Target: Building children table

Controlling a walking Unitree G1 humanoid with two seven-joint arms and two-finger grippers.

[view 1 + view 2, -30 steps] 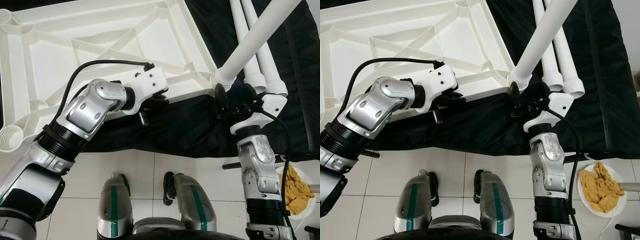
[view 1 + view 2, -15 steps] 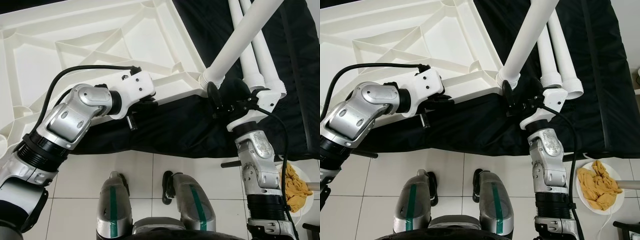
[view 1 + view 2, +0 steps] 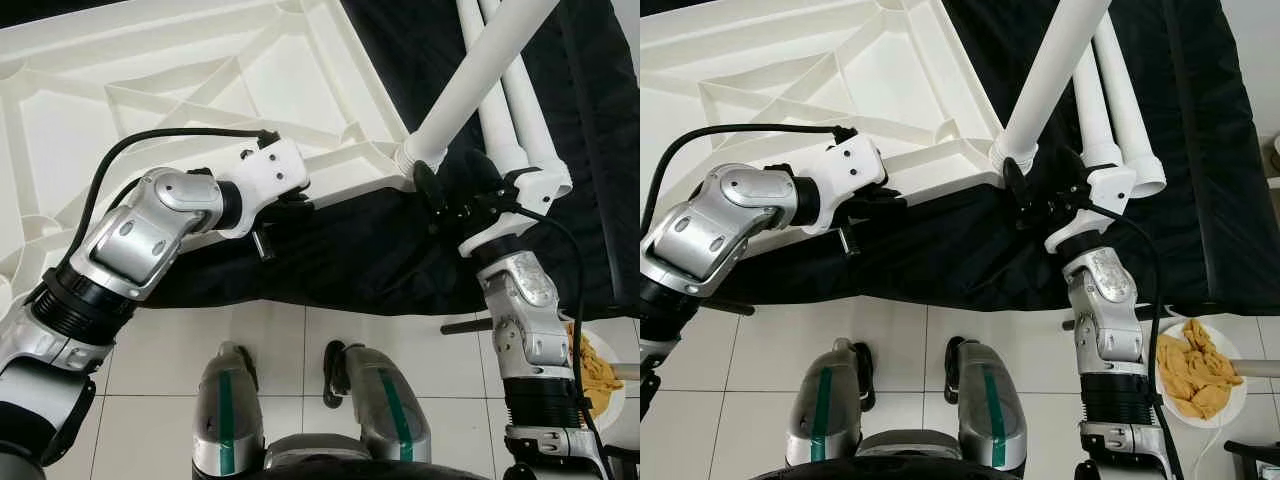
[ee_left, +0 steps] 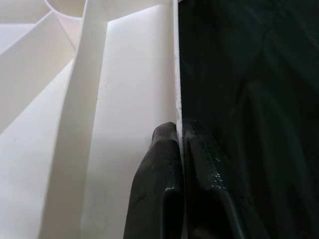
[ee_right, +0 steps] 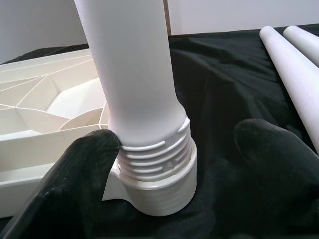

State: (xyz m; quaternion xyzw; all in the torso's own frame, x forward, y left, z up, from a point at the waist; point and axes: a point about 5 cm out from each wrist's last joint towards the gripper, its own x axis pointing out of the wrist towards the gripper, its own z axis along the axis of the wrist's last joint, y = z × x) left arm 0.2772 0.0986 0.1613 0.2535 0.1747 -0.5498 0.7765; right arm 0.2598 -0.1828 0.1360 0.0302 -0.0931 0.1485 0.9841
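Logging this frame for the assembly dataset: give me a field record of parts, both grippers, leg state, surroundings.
tabletop: white ribbed tabletop, underside up, on black cloth
left gripper: shut on the tabletop's edge wall
right gripper: open, fingers either side of the leg's threaded end
leg: upright in corner socket, threads still showing
spare legs: two lying on cloth
other: plate on floor
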